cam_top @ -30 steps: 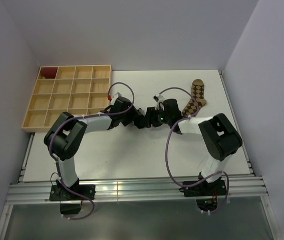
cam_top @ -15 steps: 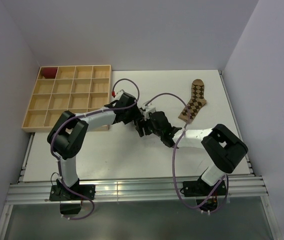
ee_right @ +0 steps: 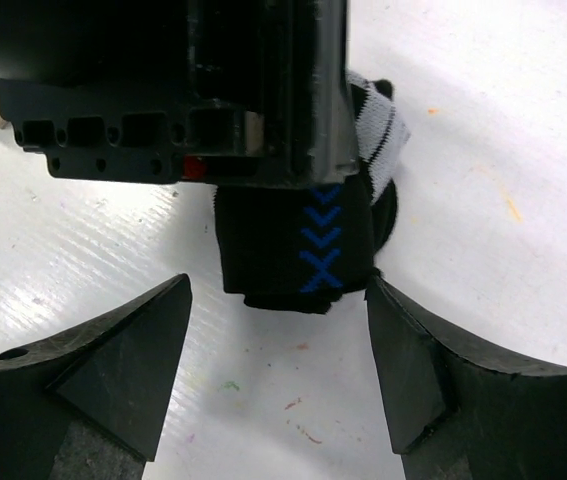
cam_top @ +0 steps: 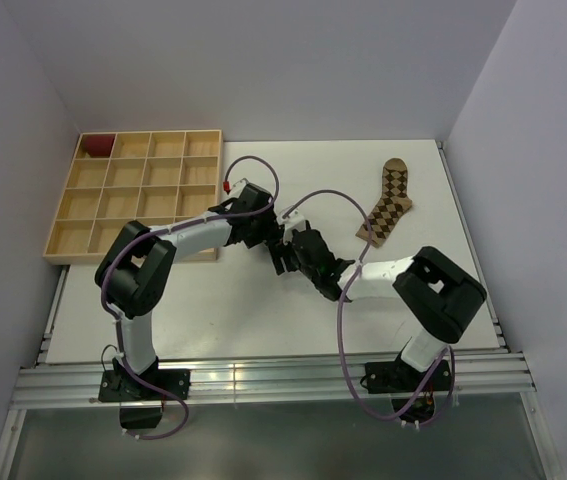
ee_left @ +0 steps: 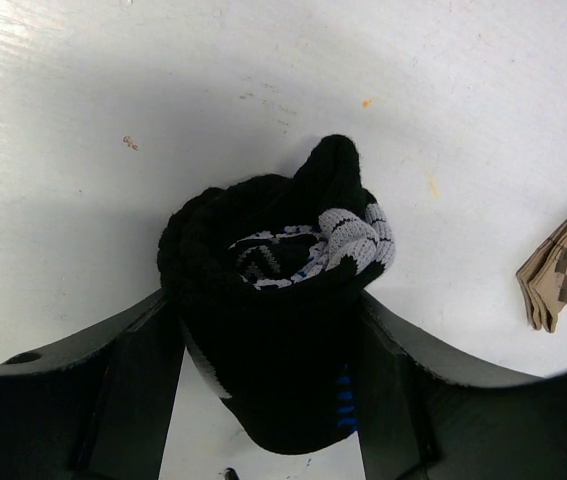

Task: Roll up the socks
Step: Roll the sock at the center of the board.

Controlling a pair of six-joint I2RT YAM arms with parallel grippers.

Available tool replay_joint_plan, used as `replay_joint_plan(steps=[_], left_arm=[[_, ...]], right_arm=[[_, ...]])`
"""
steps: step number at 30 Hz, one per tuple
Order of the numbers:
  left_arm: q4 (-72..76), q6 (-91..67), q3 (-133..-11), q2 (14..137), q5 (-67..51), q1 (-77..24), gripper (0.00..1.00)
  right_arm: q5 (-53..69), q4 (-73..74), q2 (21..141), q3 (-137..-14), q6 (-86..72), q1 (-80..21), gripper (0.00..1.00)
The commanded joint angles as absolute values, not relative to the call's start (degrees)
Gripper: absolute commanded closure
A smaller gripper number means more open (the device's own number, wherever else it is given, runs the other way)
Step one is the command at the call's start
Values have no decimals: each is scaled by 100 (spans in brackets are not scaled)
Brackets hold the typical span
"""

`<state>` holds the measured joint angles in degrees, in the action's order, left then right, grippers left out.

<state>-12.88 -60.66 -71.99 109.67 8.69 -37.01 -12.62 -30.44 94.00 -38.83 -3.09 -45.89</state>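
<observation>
the left claw [ee_left: 268, 385] pinches the black sock [ee_left: 263, 330], which is rolled into a thick bundle with its grey-white patch at the top. one finger presses on each side of the roll, so the claw is only half closed. the right claw [ee_right: 275, 300] is spread wide and holds nothing. it faces the roll from the other side, one finger just beside it. all this is near the middle of the white surface [cam_top: 243, 300]. the tan argyle sock [cam_top: 387, 203] lies flat at the far right.
</observation>
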Motion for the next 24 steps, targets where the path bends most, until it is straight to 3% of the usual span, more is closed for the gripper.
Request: replay_joint_plan(steps=[1, 15, 18, 23, 24], left_arm=[[-2443, -5625, -7066, 11285, 1046, -3727, 35], [-2443, -5608, -7137, 11303, 941, -3727, 35], [-2400, -5625, -7128, 11329, 871, -3735, 35], [-2312, -5599, -7093, 11338, 800, -3744, 34], [-2285, -5599, -7058, 11312, 800, -3753, 34]], right_arm=[[-1749, -3542, 8948, -3771, -202, -4588, 22], [-1336, -3551, 9755, -4131, -88, -4579, 20], [-1283, -3630, 9974, -4201, -70, -4570, 23], [-1117, -3797, 10151, -4201, -210, -4535, 46], [-1012, -3832, 10090, -4140, -263, -4509, 62]])
